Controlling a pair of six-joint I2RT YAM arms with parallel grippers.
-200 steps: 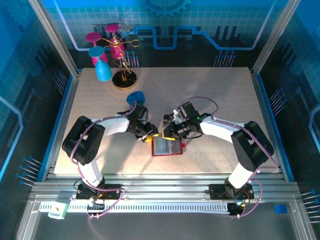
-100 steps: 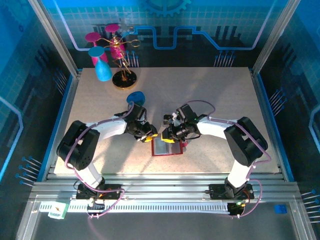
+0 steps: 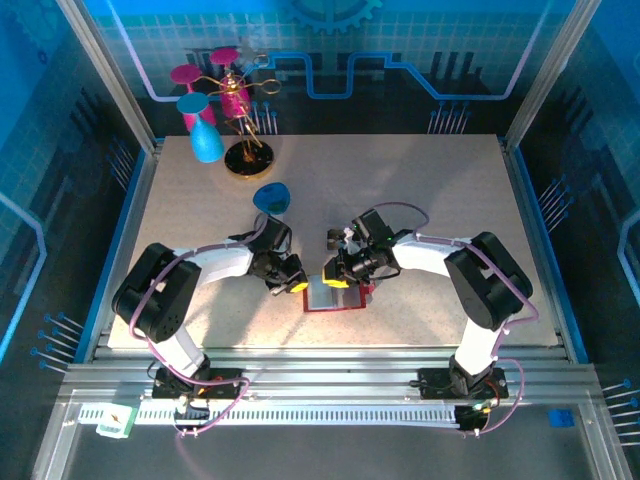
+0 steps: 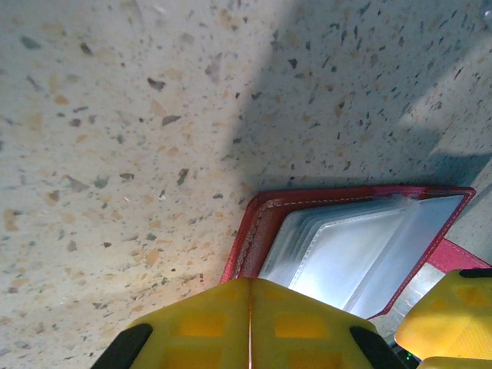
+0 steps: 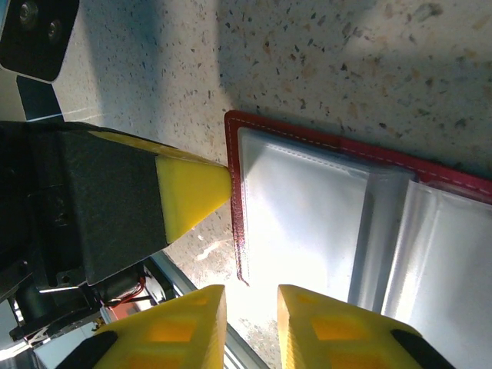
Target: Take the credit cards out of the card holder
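The desk (image 3: 440, 200) ends in a metal rail just in front of my two bases. A narrow strip of bare speckled top runs between that rail and the card holder (image 3: 335, 298). The holder lies open and flat, near the front edge and about midway between my arms, with its red rim framing pale sleeves (image 4: 346, 254). The sleeves glare, so I cannot tell what they hold.

My left fingers (image 4: 250, 292) are pressed together with no gap between the yellow pads. They hold nothing. Their tip rests against the outside of the holder's red rim on its left side, close to a corner.

My right fingers (image 3: 336, 278) come in from the other side, low over the holder's far edge. They are spread only a little, leaving a narrow slot. In the right wrist view a corner of the red rim and the bright edge of a sleeve show through that slot. I cannot tell whether the pads touch the holder. The two sets of tips sit just beside each other, so there is little room between them.

To the right of the holder the desk is open, and just beyond it lies a small dark object. Farther off on the left lies a blue disc (image 3: 270, 197). A blue cone (image 3: 205, 143) and a wire stand (image 3: 242, 152) with pink pieces stand at the far left corner, well apart from my fingers.
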